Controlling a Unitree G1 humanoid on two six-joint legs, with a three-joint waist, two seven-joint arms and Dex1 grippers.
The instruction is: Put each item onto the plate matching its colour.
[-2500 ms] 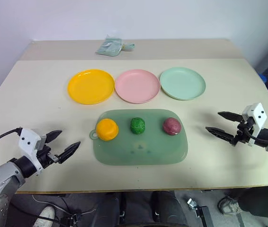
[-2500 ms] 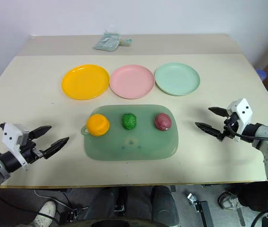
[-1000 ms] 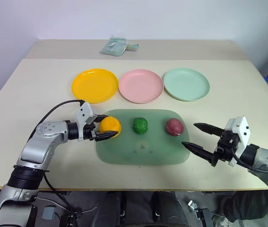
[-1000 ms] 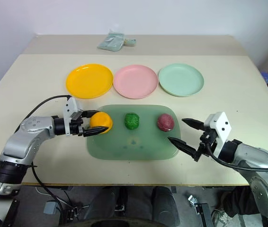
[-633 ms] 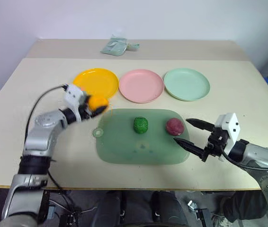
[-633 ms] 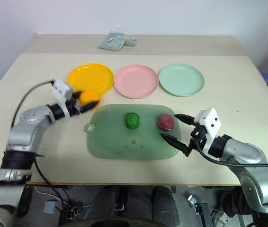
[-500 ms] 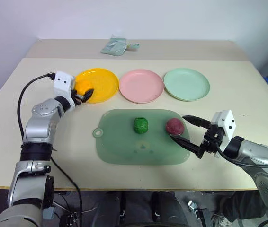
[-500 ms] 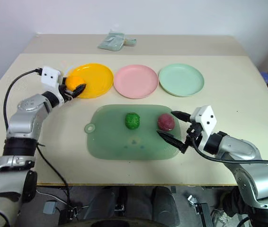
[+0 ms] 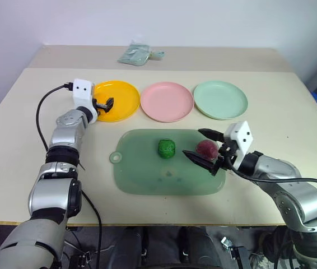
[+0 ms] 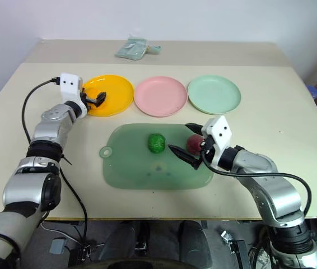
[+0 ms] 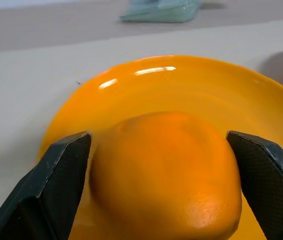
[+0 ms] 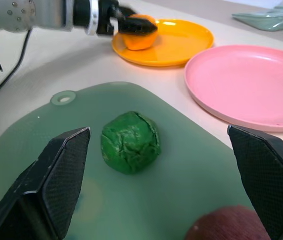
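While the worktop [image 9: 293, 112] carries everything, its largest piece is the translucent green tray [image 9: 147, 179], with three plates in a row beyond it: the yellow plate [image 9: 122, 95] at the tray's 11 o'clock, the pink plate [image 9: 167, 101] at 12 and the mint green plate [image 9: 220, 100] at 1. A pale packet [image 9: 139, 54] lies at the worktop's far 12 o'clock edge.

By my reading, one of three placements is done or nearly so. The orange-yellow lump [image 11: 166, 170] sits on the yellow plate near its 8 o'clock rim. The bumpy green lump [image 9: 166, 148] is on the tray just 12 o'clock of centre, and the maroon lump [image 9: 205, 148] is at the tray's 2 o'clock. Both have yet to reach the mint green and pink plates.

The left claw [image 9: 103, 105] is released, its fingers spread on either side of the orange-yellow lump. The right claw [image 9: 191, 142] is also spread wide, its fingers lined up on the green lump without closing on it.

A second ago the left claw clenched the orange-yellow lump at the tray's 9 o'clock edge; now that spot is bare. The right claw was then off the tray's 4 o'clock corner and has since come in towards the green lump.
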